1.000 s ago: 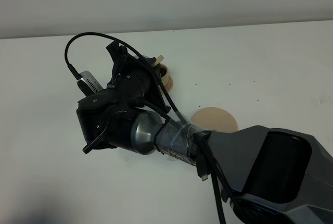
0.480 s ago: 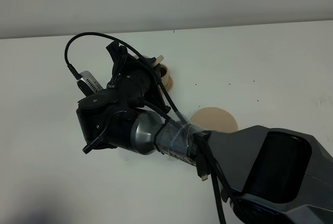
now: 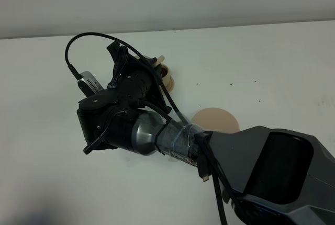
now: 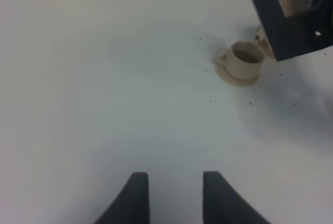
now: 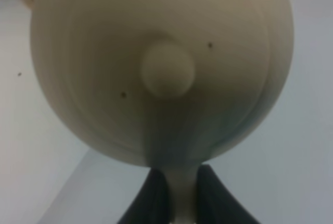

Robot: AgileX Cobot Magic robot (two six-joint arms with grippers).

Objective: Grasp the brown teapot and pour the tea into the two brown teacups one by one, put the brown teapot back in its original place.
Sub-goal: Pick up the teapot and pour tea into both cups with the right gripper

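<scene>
The brown teapot fills the right wrist view, its lid knob facing the camera. My right gripper is shut on its loop handle. In the high view my right arm's wrist reaches across to the left and hides the pot almost wholly. One brown teacup shows just beyond that wrist. In the left wrist view a teacup stands on its small saucer, close beside the held teapot. The wide tan saucer lies bare. My left gripper hovers open over bare table.
The white table runs to a pale wall at the back. My right forearm crosses the lower right of the high view. A tan piece shows half behind the right gripper; what it is I cannot tell.
</scene>
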